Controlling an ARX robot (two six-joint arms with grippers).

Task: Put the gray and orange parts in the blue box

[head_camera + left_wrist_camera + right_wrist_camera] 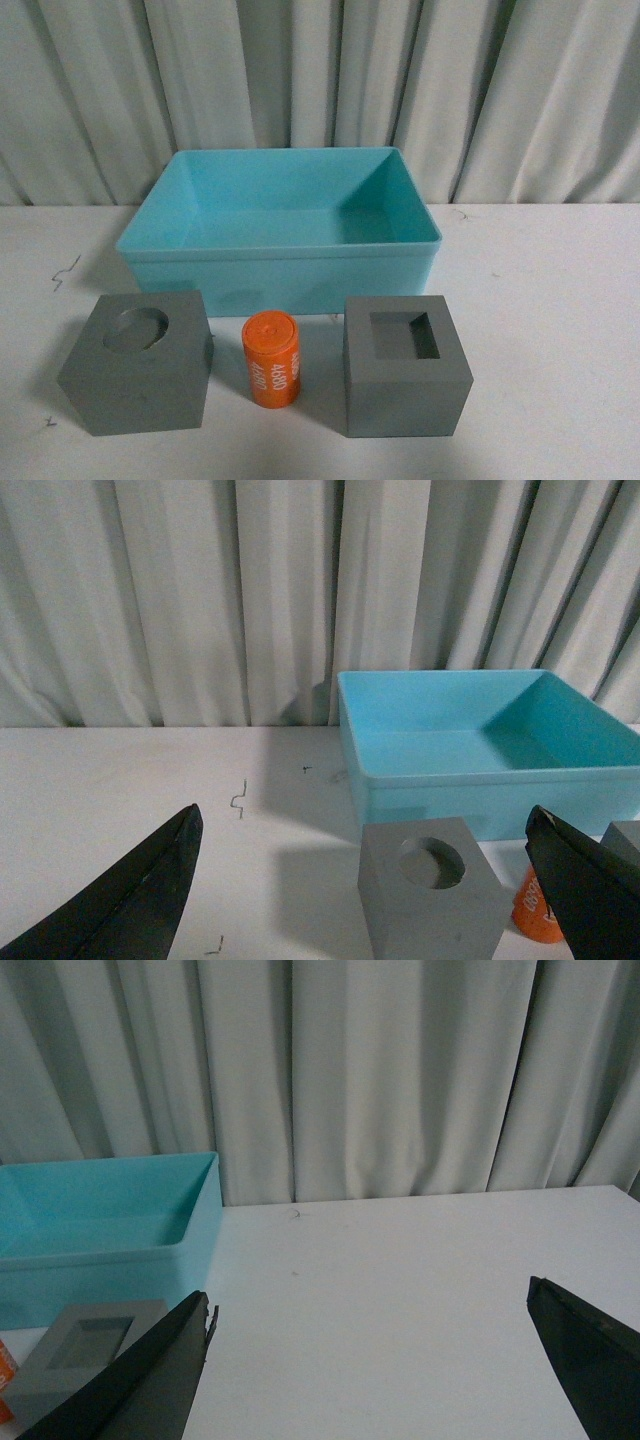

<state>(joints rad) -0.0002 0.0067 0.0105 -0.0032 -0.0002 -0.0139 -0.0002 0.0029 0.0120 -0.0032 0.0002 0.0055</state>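
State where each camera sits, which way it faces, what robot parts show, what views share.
Front view: on the robot's body, facing forward and down at blue box, round-recess cube, orange cylinder, square-recess cube; no arm shows.
Left wrist view: on the left wrist, facing the curtain past the open left pincer and round-recess cube.
Right wrist view: on the right wrist, facing the curtain past the open right pincer and square-recess cube.
Shared: all three show the blue box.
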